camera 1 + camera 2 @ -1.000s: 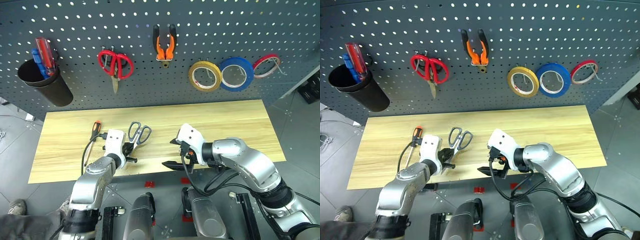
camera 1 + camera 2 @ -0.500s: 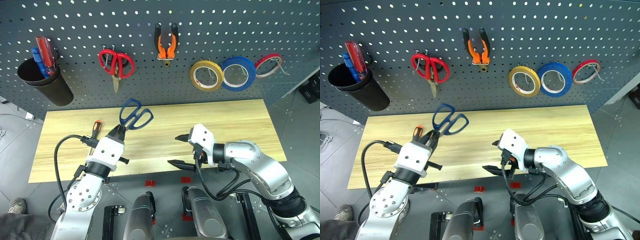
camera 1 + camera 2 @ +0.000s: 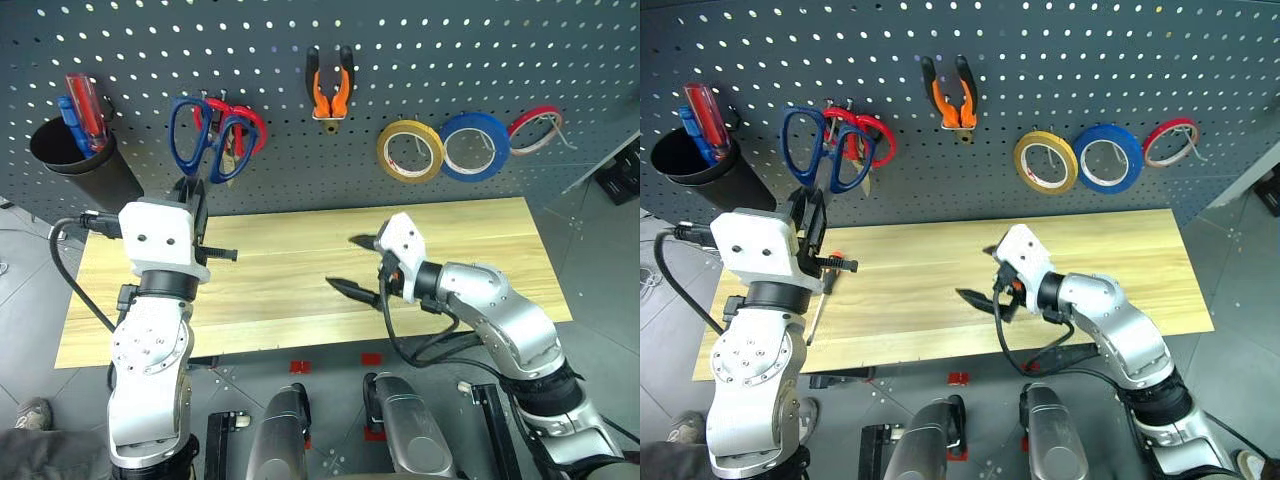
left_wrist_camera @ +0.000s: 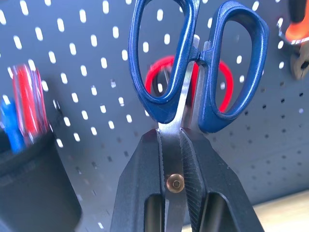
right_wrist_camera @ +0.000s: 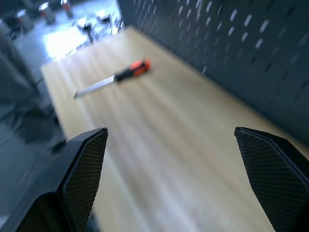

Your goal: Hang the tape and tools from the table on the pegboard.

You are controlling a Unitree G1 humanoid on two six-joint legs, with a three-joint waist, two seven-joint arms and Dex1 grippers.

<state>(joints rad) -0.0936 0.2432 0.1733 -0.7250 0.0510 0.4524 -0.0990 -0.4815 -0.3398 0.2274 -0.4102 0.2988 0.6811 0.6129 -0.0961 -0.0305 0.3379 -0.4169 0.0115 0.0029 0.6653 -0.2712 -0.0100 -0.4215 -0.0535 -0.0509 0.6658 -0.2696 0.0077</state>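
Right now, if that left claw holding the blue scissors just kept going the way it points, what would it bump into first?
Most likely the red scissors hanging on the pegboard: the blue scissors' handles sit right in front of them in the left gripper. Depth is unclear.

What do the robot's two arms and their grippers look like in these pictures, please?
Both arms are silver-grey metal with rounded segments and black joints. Each wrist carries a white boxy housing. The left gripper and right gripper each have two black, wedge-shaped fingers; the pads bear a fine cross-hatched texture. Loose black cables loop beside each forearm.
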